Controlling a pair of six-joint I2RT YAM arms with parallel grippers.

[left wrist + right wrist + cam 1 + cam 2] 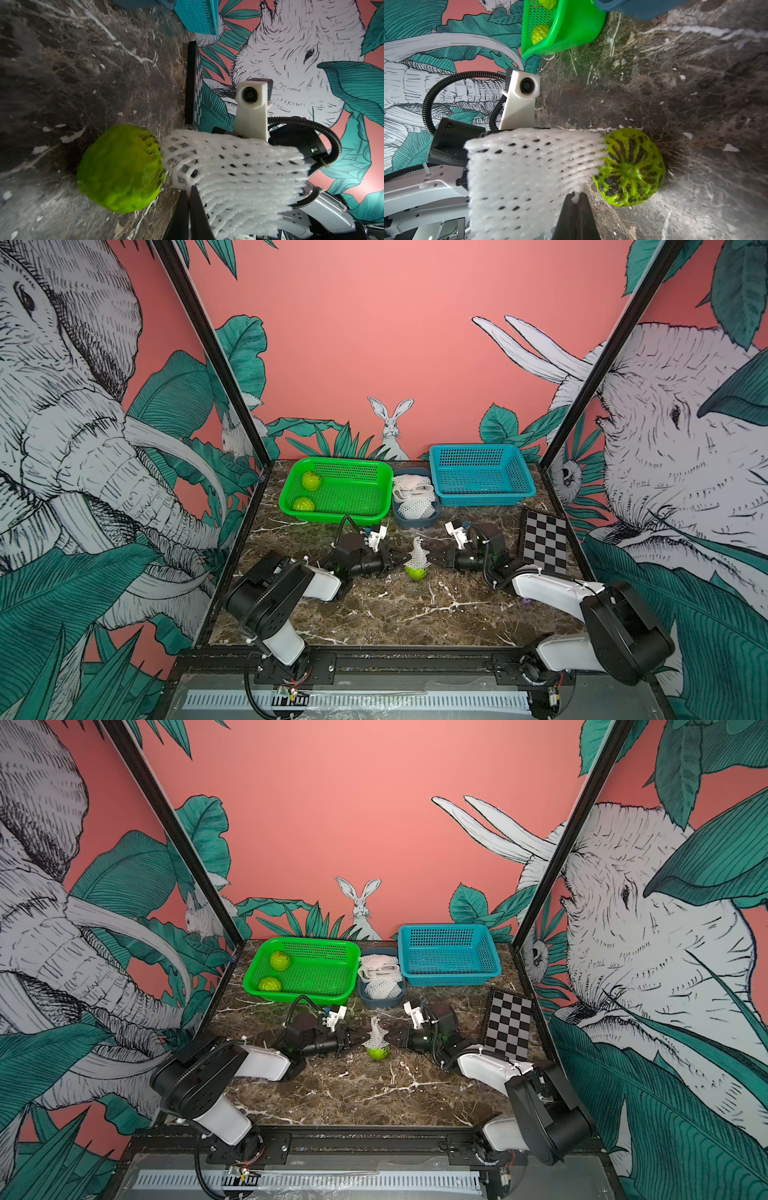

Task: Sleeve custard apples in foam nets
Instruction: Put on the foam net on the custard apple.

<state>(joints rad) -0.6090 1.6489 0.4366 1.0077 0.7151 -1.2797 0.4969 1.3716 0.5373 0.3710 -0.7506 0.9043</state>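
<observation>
In both top views, the green basket (286, 499) at the far left of the desk (395, 614) holds two custard apples (311, 480). The grey-blue tub (413, 522) just right of it holds a heap of white foam nets (415, 499), too tangled to count. One blue basket (482, 499) stands farther right. A third custard apple (416, 571) sits mid-desk, one foam net (418, 553) capping its top. The left hand (401, 562) and right hand (433, 558) are clenched on the net's opposite edges.

In the left wrist view, the left hand (192, 191) pinches the net's rim beside the mostly bare fruit.

In the right wrist view, the right hand (576, 196) grips the rim against the fruit.
</observation>
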